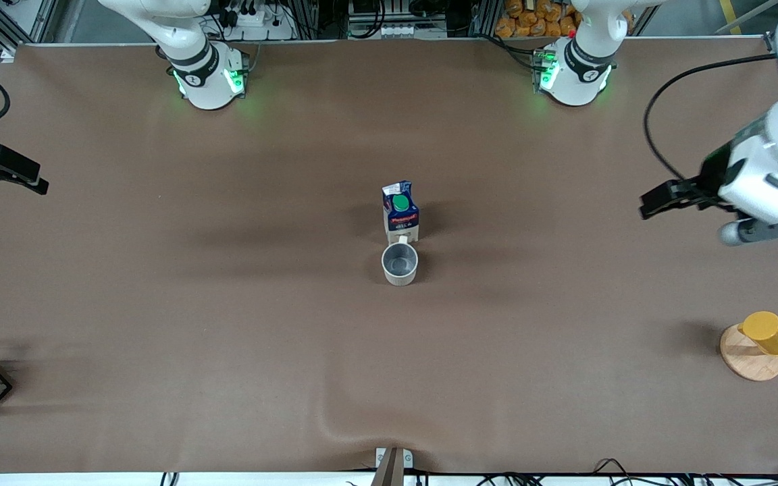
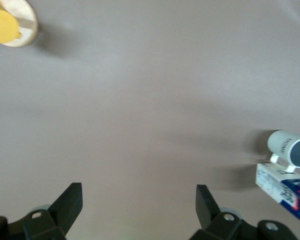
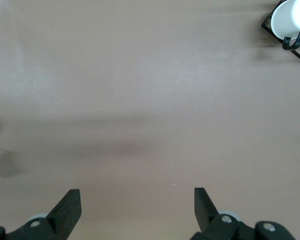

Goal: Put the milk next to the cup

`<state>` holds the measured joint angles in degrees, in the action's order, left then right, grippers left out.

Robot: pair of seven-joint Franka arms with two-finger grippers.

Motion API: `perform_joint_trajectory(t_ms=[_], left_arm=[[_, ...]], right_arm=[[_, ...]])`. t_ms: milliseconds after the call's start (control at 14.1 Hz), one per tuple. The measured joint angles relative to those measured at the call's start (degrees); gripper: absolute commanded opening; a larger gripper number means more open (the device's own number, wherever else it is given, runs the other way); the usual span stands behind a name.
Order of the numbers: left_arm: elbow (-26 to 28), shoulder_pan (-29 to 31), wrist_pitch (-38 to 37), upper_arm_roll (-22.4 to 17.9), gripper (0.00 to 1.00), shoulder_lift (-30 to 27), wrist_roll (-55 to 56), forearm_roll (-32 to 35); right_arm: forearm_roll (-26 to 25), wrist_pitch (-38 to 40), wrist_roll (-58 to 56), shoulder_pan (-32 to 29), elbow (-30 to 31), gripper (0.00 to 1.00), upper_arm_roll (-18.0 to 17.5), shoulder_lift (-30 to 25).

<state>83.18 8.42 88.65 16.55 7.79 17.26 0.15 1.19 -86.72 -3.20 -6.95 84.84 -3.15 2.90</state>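
In the front view, the milk point(image 1: 400, 212) stood upright at the middle of the table point(image 1: 227, 304), its green cap facing up. The cup point(image 1: 400, 263) sat just beside the milk, nearer to the front camera, its handle touching the carton's base. The left pincer point(image 1: 659, 200) hung over bare table toward the left arm's end, well apart from the milk; the right pincer point(image 1: 7, 174) hung over the right arm's end. A yellow cup point(image 1: 770, 333) hung on a wooden mug stand.

In the left wrist view, the left pincer point(image 2: 139, 202) was spread wide, holding nothing; milk point(image 2: 285, 187) and cup point(image 2: 289, 148) touched.

In the right wrist view, the right pincer point(image 3: 137, 202) was spread and empty; a white cup point(image 3: 289, 17) sat in a black wire rack point(image 3: 270, 25).
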Motion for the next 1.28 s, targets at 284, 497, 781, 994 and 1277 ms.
perform_joint_trajectory(t_ms=[284, 497, 781, 994, 1277], left_arm=[[3.0, -6.5, -0.1, -10.8, 1.0, -4.3, -5.7, 0.0], [3.2, -7.2, -1.6, -12.4, 1.0, -5.5, -7.1, 0.0], [3.2, -7.3, -1.8, -13.2, 1.0, -5.6, -7.8, 0.0], [3.2, -8.0, -1.8, -13.2, 1.0, -5.6, -7.8, 0.0], [3.2, -9.4, -1.9, -13.1, 1.0, -5.6, -7.9, 0.0]], right_arm=[[0.0, 0.0, 0.0, 0.0, 0.0, 1.0, -0.2, 0.0], [0.0, 0.0, 0.0, 0.0, 0.0, 1.0, -0.4, 0.0], [0.0, 0.0, 0.0, 0.0, 0.0, 1.0, -0.8, 0.0], [0.0, 0.0, 0.0, 0.0, 0.0, 1.0, -0.8, 0.0], [0.0, 0.0, -0.1, 0.0, 0.0, 1.0, -0.9, 0.0]])
